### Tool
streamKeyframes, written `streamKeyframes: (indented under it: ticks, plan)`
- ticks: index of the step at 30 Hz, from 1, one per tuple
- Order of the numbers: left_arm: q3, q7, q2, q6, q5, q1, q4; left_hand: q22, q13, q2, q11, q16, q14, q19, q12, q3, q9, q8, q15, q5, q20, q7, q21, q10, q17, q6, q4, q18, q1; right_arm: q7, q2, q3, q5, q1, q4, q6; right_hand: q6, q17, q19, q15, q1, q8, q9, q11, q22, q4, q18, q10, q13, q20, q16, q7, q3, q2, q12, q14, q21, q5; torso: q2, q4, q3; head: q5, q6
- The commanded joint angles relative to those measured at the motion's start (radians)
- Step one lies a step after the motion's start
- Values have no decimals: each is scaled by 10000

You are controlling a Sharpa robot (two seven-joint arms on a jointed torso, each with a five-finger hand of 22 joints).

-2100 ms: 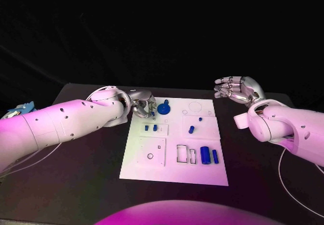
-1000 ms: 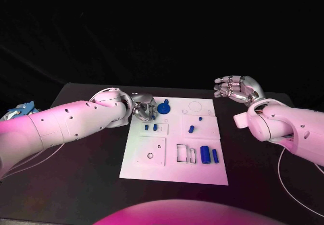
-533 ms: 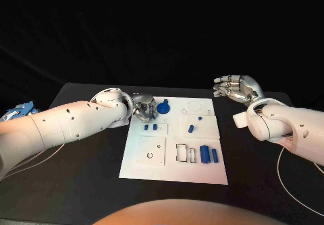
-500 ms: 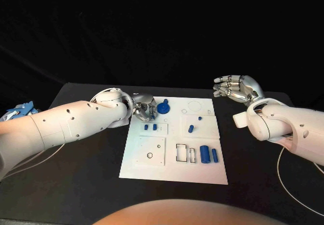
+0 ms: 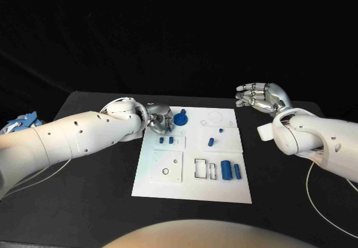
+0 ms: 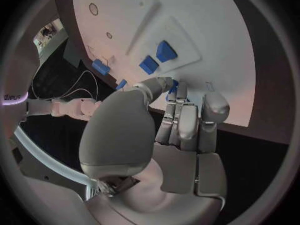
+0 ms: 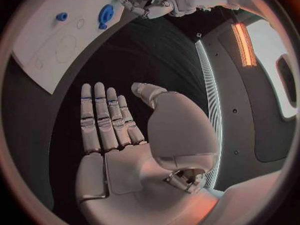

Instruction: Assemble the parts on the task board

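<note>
The white task board [image 5: 194, 183] lies mid-table. My left hand [image 5: 160, 118] hovers at its far left corner with fingers curled, beside a round blue part [image 5: 181, 121]. In the left wrist view a small blue part [image 6: 173, 87] sits pinched between thumb and fingertips of the left hand [image 6: 178, 120]. Two short blue parts [image 5: 165, 139] stand just nearer on the board, and two blue cylinders [image 5: 230, 170] lie beside empty slots [image 5: 201, 169]. My right hand [image 5: 260, 97] hangs open beyond the board's far right corner, holding nothing, its fingers straight in the right wrist view [image 7: 109, 125].
A blue and white object [image 5: 19, 123] lies at the table's left edge. White cables [image 5: 312, 194] trail under the left arm [image 5: 41, 175] and the right arm. Another small blue part [image 5: 211, 142] stands mid-board.
My left hand has edged slightly towards the round blue part. The right hand and the parts on the board have stayed put.
</note>
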Motion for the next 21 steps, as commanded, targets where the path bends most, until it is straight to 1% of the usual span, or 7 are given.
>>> streamKeyframes:
  ticks: [1, 2, 4, 11, 12, 17, 21]
  plan:
    - [-24, -98, 18, 12, -77, -40, 25, -52, -38, -65, 58, 15, -29, -30, -103, -64, -58, -140, 35, -13, 56, 61, -61, -36, -77, -175, -3, -105, -101, 126, -1, 2, -7, -4, 11, 50, 103, -21, 5, 81, 20, -44, -20, 82, -26, -67, 123, 21, -25, 55, -54, 732, 9, 95, -38, 21, -60, 54, 4, -9, -4, 3, 1]
    - [-24, -102, 16, 6, -69, -41, 27, -85, -57, -89, 86, -16, -71, -50, -159, -44, -108, -262, 56, 28, 74, 97, -86, -43, -160, -313, -16, -99, -117, 129, -5, 2, -7, -4, 10, 44, 103, -21, 5, 81, 20, -44, -20, 82, -26, -67, 123, 21, -25, 55, -54, 732, 9, 95, -38, 21, -60, 54, 5, -6, -6, -2, -5]
    - [-24, -106, 11, -8, -52, -42, 30, -120, -76, -115, 119, -49, -120, -70, -223, -11, -165, -396, 84, 52, 100, 143, -112, -50, -248, -442, -29, -93, -142, 135, -11, 2, -7, -4, 8, 31, 102, -25, 5, 83, 21, -45, -22, 83, -30, -68, 123, 19, -30, 55, -59, 733, 9, 95, -41, 19, -63, 54, 4, 5, -8, -5, 8]
    - [-23, -135, 5, -2, -32, -44, 27, -223, -116, -222, 189, -95, -194, -130, -362, 1, -248, -586, 138, 57, 152, 207, -185, -143, -371, -603, -19, -74, -249, 160, -14, 2, -3, -7, 4, -38, 71, -83, -11, 110, 1, -83, -55, 109, -104, -72, 113, -22, -96, 72, -136, 757, -12, 92, -78, -26, -119, 34, 2, 20, -11, 12, 2]
    - [-23, -141, 3, -5, -31, -44, 26, -248, -129, -243, 208, -115, -223, -146, -408, 19, -275, -648, 156, 65, 168, 223, -205, -190, -423, -667, -27, -69, -258, 162, -14, 2, -2, -8, 0, -50, 63, -95, -15, 115, -1, -91, -62, 112, -119, -74, 112, -29, -108, 76, -151, 760, -15, 93, -84, -34, -131, 31, 1, 12, -4, 21, 10]
    - [-22, -163, -13, -40, -28, -46, 21, -264, -153, -309, 252, -138, -263, -151, -500, 35, -341, -791, 195, 63, 208, 262, -223, -284, -494, -811, -22, -67, -319, 158, -14, 2, 3, -15, -18, -68, 48, -119, -25, 125, -3, -106, -75, 121, -151, -81, 110, -46, -133, 83, -183, 767, -23, 90, -97, -53, -155, 25, 2, -5, -14, 26, 11]
    - [-21, -183, -25, -55, -27, -46, 22, -272, -158, -331, 261, -146, -277, -154, -526, 42, -377, -863, 205, 65, 221, 274, -230, -308, -522, -897, -20, -65, -340, 149, -13, 2, 4, -20, -27, -65, 46, -122, -26, 126, -3, -107, -76, 122, -155, -82, 110, -48, -136, 85, -187, 768, -25, 90, -98, -55, -158, 24, 6, -10, -7, 33, 19]
